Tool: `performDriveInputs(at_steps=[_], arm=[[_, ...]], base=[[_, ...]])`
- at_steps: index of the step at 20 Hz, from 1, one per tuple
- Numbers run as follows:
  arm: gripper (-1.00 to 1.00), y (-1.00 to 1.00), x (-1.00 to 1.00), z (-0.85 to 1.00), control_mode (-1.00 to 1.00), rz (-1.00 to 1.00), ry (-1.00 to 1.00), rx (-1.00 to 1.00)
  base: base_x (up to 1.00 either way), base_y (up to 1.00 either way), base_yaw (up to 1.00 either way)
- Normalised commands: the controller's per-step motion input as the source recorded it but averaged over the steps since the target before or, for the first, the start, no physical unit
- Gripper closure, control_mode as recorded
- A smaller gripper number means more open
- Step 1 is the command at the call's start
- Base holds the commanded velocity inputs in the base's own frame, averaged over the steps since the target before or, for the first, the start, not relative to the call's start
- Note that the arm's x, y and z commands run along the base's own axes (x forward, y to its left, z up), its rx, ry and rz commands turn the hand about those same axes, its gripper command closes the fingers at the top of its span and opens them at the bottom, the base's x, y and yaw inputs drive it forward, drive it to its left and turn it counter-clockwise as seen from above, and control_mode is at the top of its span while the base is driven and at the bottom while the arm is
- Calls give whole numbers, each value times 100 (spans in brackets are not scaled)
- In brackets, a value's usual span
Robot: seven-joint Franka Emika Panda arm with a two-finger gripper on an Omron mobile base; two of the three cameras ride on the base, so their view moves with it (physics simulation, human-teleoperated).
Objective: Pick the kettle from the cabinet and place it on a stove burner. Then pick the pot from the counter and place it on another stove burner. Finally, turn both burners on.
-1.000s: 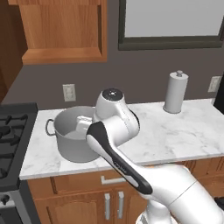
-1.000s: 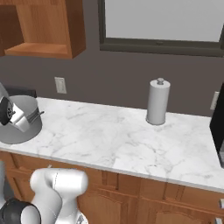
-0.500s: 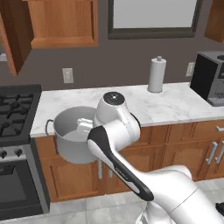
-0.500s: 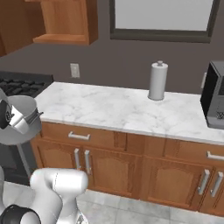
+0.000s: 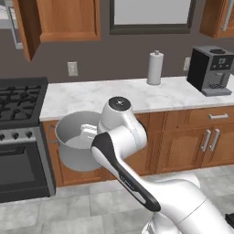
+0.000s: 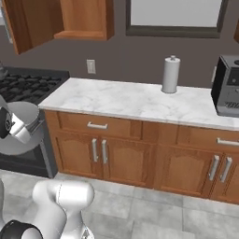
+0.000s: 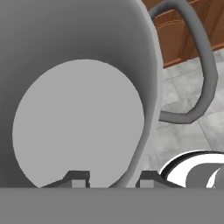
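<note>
Kitchen floor tiles lie under the pot [image 5: 77, 139], which hangs off the tabletop [image 5: 137, 93] in front of the cupboard fronts beside the stove [image 5: 18, 103], its wall pinched between the narrowed pincer [image 7: 110, 178] fingers near a loop handle. Judging by this, the pot is lifted but not yet on a burner. The kettle cannot be made out, and turning the knobs probably remains.
</note>
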Motion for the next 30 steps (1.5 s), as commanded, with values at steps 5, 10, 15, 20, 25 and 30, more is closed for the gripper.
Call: performDriveInputs(at_steps=[5,10,15,20,25,30], arm=[[100,0,0,0,100,0,0,0],[100,0,0,0,100,0,0,0],[100,0,0,0,100,0,0,0],[100,0,0,0,100,0,0,0],[100,0,0,0,100,0,0,0],[100,0,0,0,100,0,0,0]], base=[[-27,55,0],[-8,71,2],[0,83,4],[0,76,7],[17,38,1],[42,19,2]])
